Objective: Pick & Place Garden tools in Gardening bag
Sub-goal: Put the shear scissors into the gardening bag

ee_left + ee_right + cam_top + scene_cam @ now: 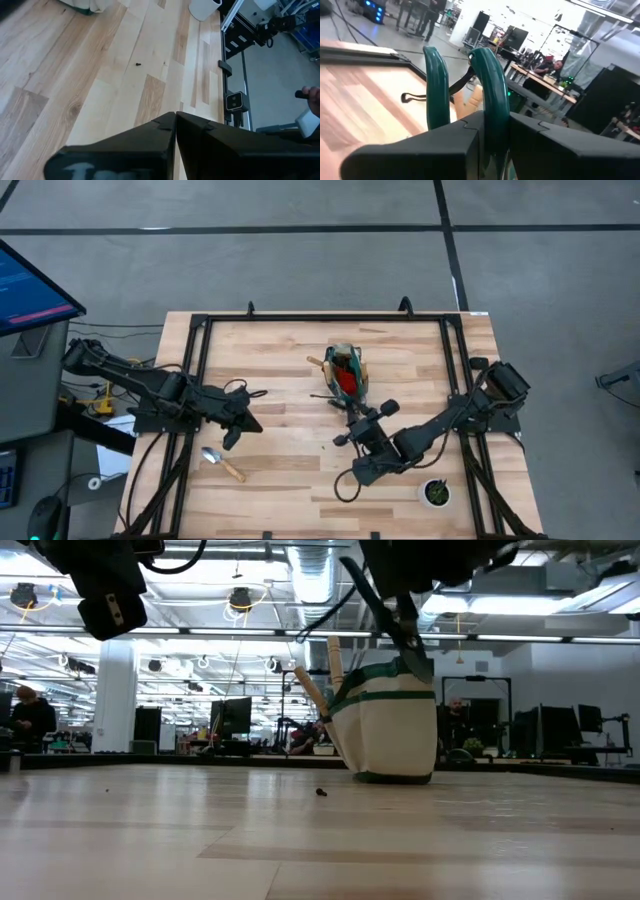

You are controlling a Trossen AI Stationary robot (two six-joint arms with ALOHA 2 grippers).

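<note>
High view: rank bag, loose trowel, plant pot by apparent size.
1. Gardening bag, largest.
2. Loose trowel, long but slim.
3. Plant pot, smallest, though close to the trowel; that pair is a near call.

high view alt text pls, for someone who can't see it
Seen from above, the right gripper holds dark shears beside a small bag of tools mid-table. The left gripper hangs shut above a trowel lying on the wood; a potted plant sits near the right corner.
</note>
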